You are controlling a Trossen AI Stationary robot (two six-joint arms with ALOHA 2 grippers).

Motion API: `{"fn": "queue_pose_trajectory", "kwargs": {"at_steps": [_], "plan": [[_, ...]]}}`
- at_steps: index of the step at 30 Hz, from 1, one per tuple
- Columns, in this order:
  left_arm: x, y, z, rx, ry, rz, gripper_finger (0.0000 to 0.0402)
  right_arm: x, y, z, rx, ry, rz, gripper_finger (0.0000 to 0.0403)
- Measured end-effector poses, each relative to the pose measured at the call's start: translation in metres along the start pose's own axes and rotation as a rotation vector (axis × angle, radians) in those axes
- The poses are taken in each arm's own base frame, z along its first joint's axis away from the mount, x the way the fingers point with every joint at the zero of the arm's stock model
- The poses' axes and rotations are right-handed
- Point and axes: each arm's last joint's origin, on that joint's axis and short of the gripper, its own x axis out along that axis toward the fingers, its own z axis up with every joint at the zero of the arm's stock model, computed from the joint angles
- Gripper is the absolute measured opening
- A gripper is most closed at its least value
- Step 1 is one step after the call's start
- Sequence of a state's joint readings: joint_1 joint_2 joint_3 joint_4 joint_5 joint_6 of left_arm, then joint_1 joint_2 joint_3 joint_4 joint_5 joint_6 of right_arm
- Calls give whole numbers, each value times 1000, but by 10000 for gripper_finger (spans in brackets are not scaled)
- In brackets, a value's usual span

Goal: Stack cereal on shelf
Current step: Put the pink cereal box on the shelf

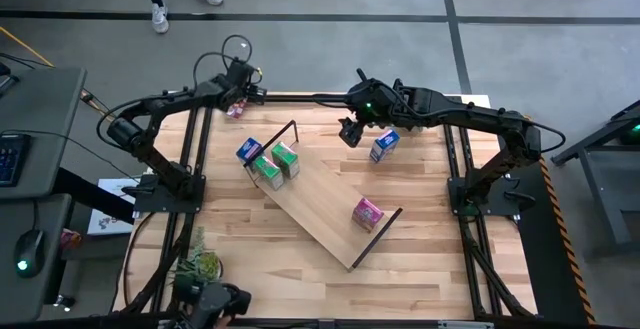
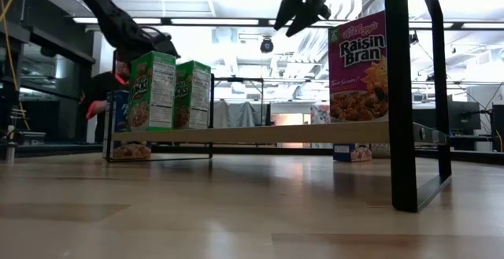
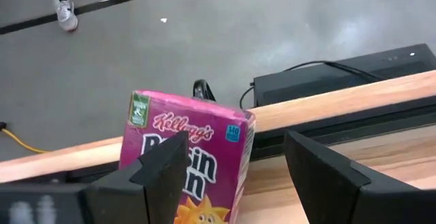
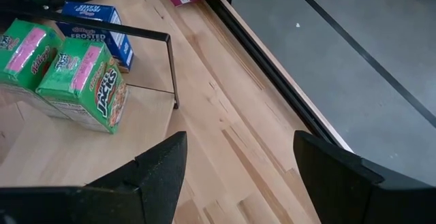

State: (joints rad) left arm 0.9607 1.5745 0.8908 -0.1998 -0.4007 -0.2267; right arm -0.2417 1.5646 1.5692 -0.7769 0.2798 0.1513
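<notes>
- Your left gripper (image 1: 237, 97) sits at the far left edge of the slatted wooden tabletop (image 1: 420, 259), its fingers spread wide around a small pink cardboard cereal box (image 3: 187, 163) that stands upright there; the fingers look apart from its sides, so judge it not gripped
- Expect that box to be light, stiff and easy to tip or dent; take it low across its broad faces, squeezing gently
- The long light-wood shelf board (image 1: 320, 214) with thin dark rod end frames lies diagonally across the table; near its left end stand two green cereal boxes (image 1: 277, 164), with a blue box (image 1: 248, 150) just beside them
- The dark rod frame (image 4: 167, 60) beside those boxes stands in your way when you bring the pink one in
- A second pink box (image 1: 367, 213) stands near the shelf's right end
- Your right gripper (image 1: 350, 132) hangs above the table with fingers wide and empty; another blue box (image 1: 384, 145) stands off the shelf just beside it
</notes>
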Motion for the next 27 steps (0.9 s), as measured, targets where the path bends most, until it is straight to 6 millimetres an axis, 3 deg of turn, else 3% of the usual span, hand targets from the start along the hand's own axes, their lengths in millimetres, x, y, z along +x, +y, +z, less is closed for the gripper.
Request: {"fn": "queue_pose_trajectory", "kwargs": {"at_steps": [13, 19, 27], "plan": [[13, -1, -14, 18, 30, 46, 209, 0, 0, 2, 4, -23, 4, 262], [19, -2, -16, 28, 29, 98, 153, 0, 1, 3, 6, -31, 5, 262], [15, -9, -18, 87, 22, 109, 45, 0, 1, 3, 11, -32, 5, 262]]}}
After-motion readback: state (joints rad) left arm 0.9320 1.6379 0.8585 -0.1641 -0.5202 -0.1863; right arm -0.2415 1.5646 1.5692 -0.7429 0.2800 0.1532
